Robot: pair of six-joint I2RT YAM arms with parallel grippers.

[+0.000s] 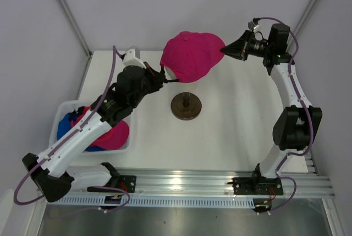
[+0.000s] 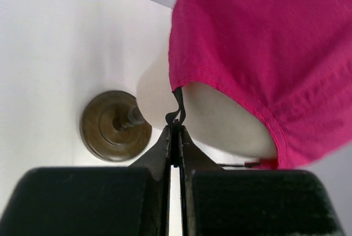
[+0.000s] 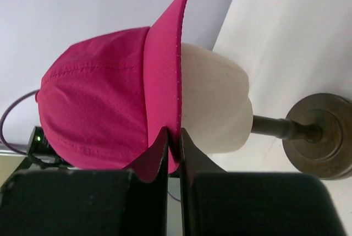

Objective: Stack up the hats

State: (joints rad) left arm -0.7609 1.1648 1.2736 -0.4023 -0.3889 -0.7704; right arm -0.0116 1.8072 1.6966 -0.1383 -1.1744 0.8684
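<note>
Stacking is barely begun: one pink cap (image 1: 191,55) is set over the mannequin head (image 3: 214,104), its back strap (image 2: 179,109) pinched tight by the left gripper (image 2: 175,129) and its brim (image 3: 165,65) by the right gripper (image 3: 173,135). More caps (image 1: 113,135) are left in the basket (image 1: 58,116), partly hidden by the left arm (image 1: 88,129).

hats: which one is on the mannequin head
The pink hat on the cream head, above the brown stand; the other hats lie in the white basket.

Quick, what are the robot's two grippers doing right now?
Left gripper: shut on the pink hat's back strap.
Right gripper: shut on the same hat's brim.
</note>
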